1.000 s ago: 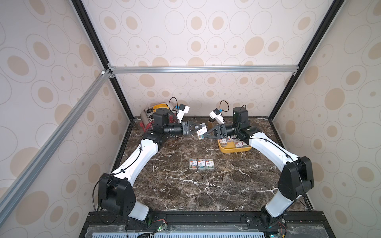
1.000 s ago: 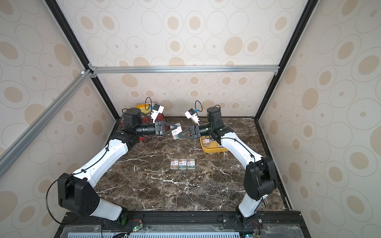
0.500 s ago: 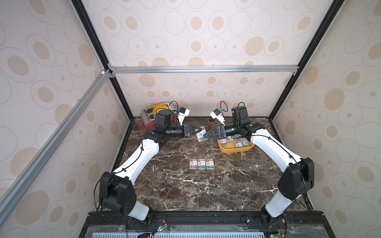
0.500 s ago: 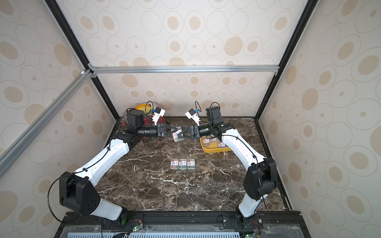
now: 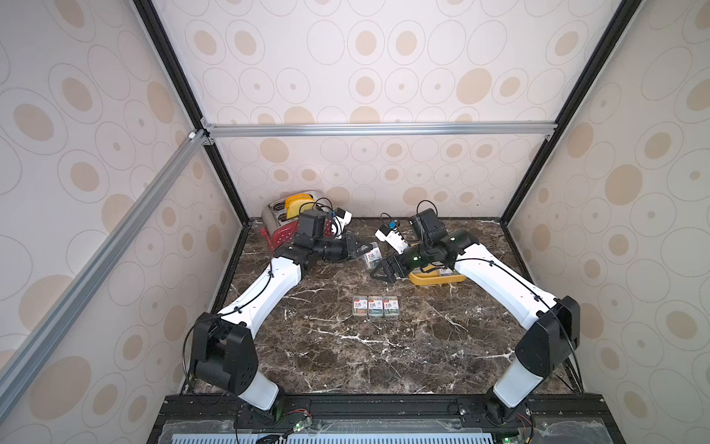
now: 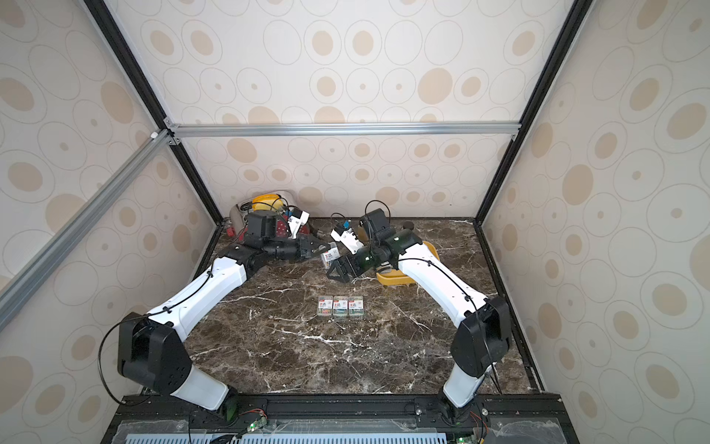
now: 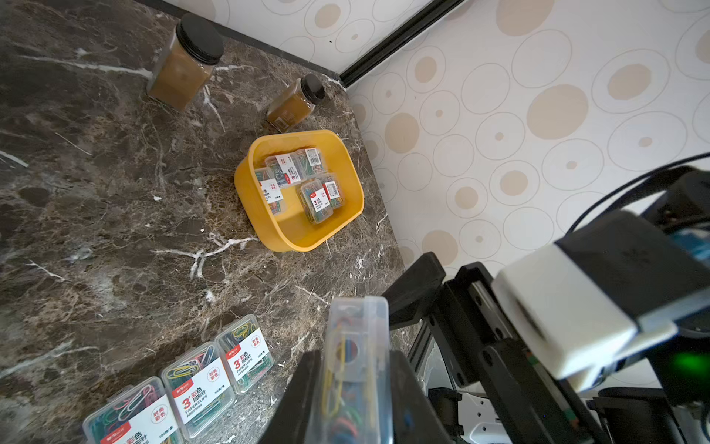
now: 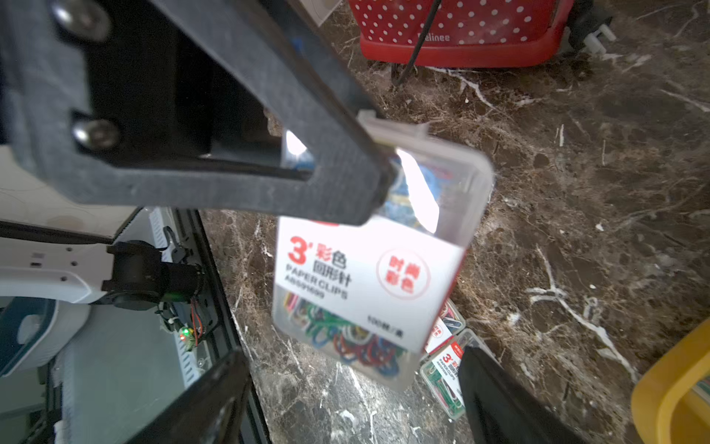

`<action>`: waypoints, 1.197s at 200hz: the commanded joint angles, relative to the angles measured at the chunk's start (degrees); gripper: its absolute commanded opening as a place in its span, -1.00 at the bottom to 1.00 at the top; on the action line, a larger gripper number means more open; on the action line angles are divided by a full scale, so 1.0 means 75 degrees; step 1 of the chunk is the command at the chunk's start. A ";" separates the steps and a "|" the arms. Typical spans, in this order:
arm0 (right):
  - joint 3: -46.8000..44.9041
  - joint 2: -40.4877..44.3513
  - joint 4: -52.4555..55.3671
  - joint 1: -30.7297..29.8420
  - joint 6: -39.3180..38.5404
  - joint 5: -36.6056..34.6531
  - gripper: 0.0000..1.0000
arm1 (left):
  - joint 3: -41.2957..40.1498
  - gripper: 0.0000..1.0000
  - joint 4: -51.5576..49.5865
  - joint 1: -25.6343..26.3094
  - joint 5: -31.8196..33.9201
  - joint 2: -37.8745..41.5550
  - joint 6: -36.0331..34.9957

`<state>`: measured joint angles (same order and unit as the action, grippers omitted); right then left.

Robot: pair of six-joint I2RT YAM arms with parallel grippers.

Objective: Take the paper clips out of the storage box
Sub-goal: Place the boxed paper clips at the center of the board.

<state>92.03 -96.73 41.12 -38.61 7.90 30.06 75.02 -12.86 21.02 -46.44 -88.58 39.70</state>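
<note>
Right wrist view: the left gripper [image 5: 359, 248] is clamped on one case of paper clips [image 8: 369, 269]. It pinches near the clasp end, and the labelled end sticks free past its finger [image 8: 326, 173]. Your right gripper [image 8: 351, 359] has its jaws wide apart on either side of that held case, holding nothing and, as far as I can tell, touching nothing. The held case is in the air, outside the storage box [image 7: 269, 215] and just off its left side. Several more cases [image 7: 296, 173] lie inside the box. A row of three cases [image 5: 375, 305] sits on the table [image 5: 345, 346], left of the box and nearer the robot's base. My guess: the right arm takes over the case and brings it to that row, label up. The right gripper is nearer the box, so use it for the next pick.
</note>
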 commanded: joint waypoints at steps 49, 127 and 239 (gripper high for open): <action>0.0031 -0.0221 -0.0349 -0.0161 -0.0293 -0.1137 0.66 | 0.0034 -0.68 0.0004 0.0362 0.0320 -0.0238 0.0190; 0.0081 -0.0439 -0.0447 -0.0238 -0.0244 -0.1377 -0.09 | 0.0017 -0.65 0.0074 0.0539 0.0317 -0.0428 0.0227; -0.1711 0.0107 0.0236 -0.0076 0.0892 -0.2434 -0.66 | 0.0029 0.79 -0.1522 0.0194 0.1956 0.0095 -0.0879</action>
<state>83.31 -98.98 40.36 -39.81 10.87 14.22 74.50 -20.64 24.12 -36.21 -91.29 36.12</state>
